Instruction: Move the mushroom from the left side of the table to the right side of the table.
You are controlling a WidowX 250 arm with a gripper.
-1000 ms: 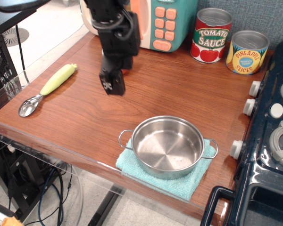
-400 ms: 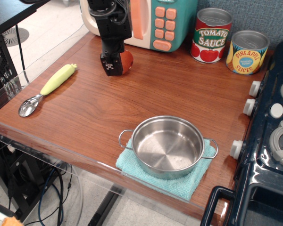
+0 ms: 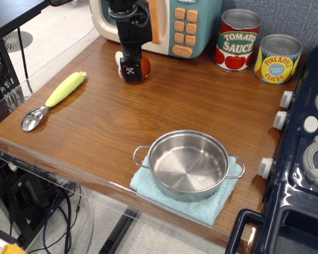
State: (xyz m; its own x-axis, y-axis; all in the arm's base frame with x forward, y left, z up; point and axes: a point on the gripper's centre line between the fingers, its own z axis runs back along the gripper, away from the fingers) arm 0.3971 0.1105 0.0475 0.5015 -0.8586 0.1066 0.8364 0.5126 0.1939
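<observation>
The gripper (image 3: 131,70) hangs low over the mushroom (image 3: 143,67) at the back of the table (image 3: 95,132), left of centre, in front of the toy microwave (image 3: 172,24). Whether it grasps the mushroom cannot be told. A spoon (image 3: 53,100) lies left.

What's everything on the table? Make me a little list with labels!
mushroom: back, left of centre, by the toy microwave, partly behind the gripper
gripper: low over the mushroom, grip unclear
spoon: green handle, left edge
pot: empty, on a teal cloth
cans: tomato sauce, pineapple slices, at the back
stove: right side
</observation>
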